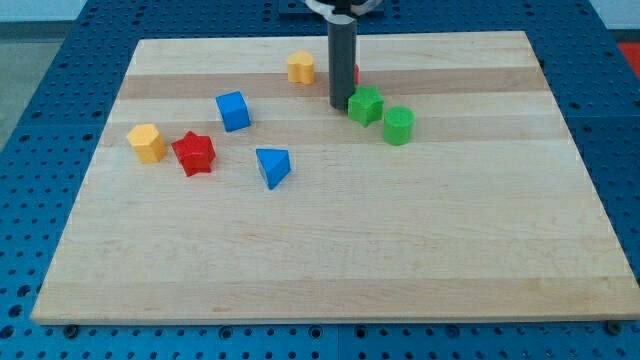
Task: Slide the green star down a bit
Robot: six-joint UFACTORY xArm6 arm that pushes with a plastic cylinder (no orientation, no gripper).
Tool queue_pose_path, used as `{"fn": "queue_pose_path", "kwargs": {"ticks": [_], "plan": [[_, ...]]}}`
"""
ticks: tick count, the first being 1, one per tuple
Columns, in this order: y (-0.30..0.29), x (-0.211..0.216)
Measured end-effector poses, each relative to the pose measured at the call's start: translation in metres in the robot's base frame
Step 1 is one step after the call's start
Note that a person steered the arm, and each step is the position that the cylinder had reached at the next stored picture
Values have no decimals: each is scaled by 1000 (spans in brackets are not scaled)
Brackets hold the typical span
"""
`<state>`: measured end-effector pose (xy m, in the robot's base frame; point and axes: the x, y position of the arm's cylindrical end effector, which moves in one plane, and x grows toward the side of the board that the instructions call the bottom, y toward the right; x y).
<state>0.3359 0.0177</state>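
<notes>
Blue pegboard surrounds the wooden tabletop point(330, 250). My tip point(341, 106), the end effector, is a bare rod grasping nothing; it sits at the upper left edge of the green star point(365, 105), apparently touching. I judge a push toward the view's bottom needs the tip directly above the star.

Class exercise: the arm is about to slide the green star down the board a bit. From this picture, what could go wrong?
1. My tip sits at the green star's left side, not above it, so a push may send it right rather than down.
2. The green cylinder lies close by, down and right of the star, and could get knocked.
3. A red block is mostly hidden behind the rod and might be nudged unseen.
</notes>
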Motion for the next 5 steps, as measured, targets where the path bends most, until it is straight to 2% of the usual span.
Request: {"fn": "queue_pose_path", "kwargs": {"ticks": [5], "plan": [[34,0]]}}
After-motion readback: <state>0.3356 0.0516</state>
